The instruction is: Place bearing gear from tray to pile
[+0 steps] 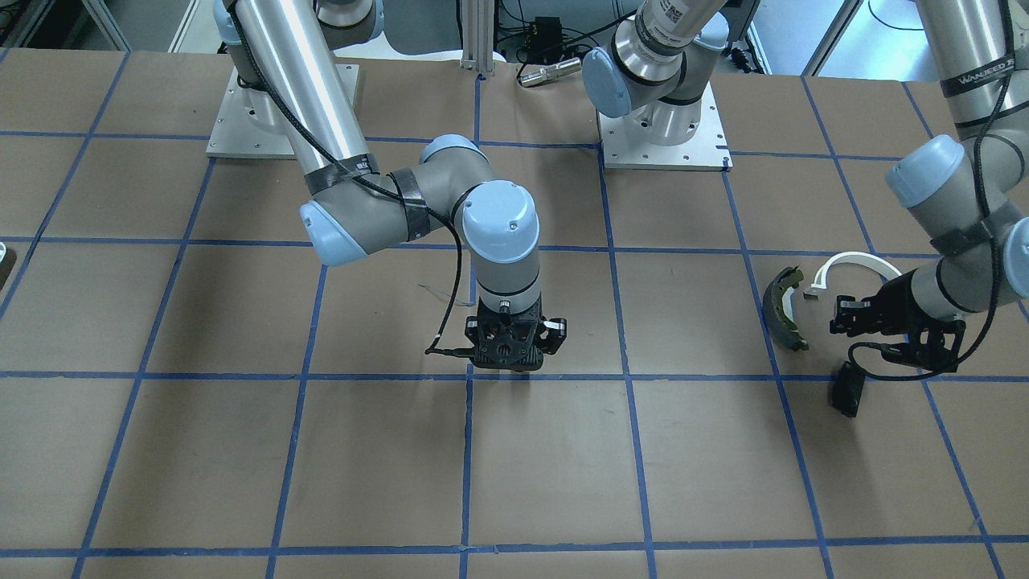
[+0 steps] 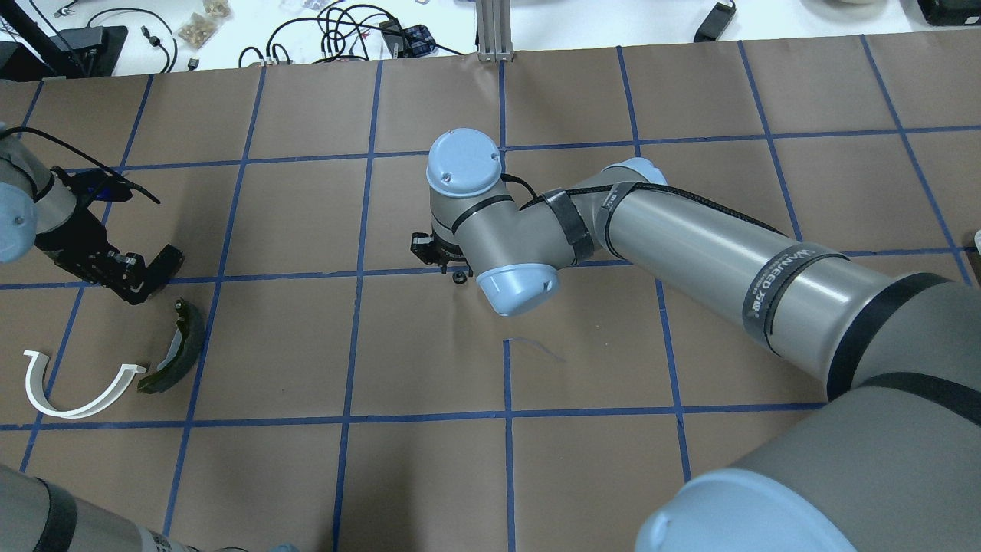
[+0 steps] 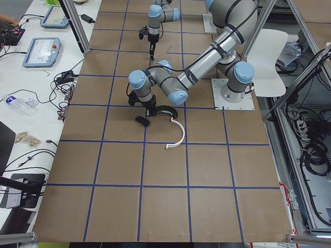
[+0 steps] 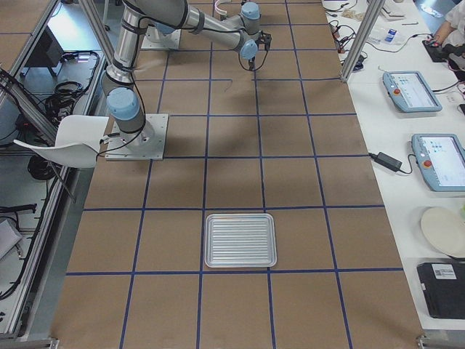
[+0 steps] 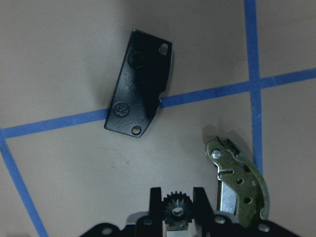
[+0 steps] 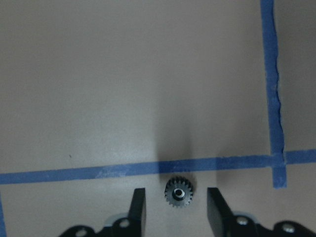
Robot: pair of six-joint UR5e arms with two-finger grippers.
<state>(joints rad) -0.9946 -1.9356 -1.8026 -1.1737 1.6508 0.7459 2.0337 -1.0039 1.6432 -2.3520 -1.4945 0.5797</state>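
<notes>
A small dark bearing gear [image 5: 177, 211] is pinched between the fingers of my left gripper [image 5: 177, 197], which hovers low over the pile. The pile holds a flat black brake pad [image 5: 140, 91], an olive brake shoe [image 5: 239, 182] and a white half-ring [image 2: 77, 391]. At mid-table, my right gripper [image 6: 176, 193] stands open and points straight down. A second bearing gear [image 6: 178, 191] lies on the paper between its fingers, just below a blue tape line. The silver ridged tray [image 4: 240, 239] sits far off on the robot's right side.
Brown paper with a blue tape grid covers the table [image 2: 429, 475]. The right arm's elbow [image 2: 512, 287] overhangs the centre. Both arm bases [image 1: 663, 137] stand at the robot's side. Cables and tablets lie on the white bench [image 4: 414, 91] beyond the table edge.
</notes>
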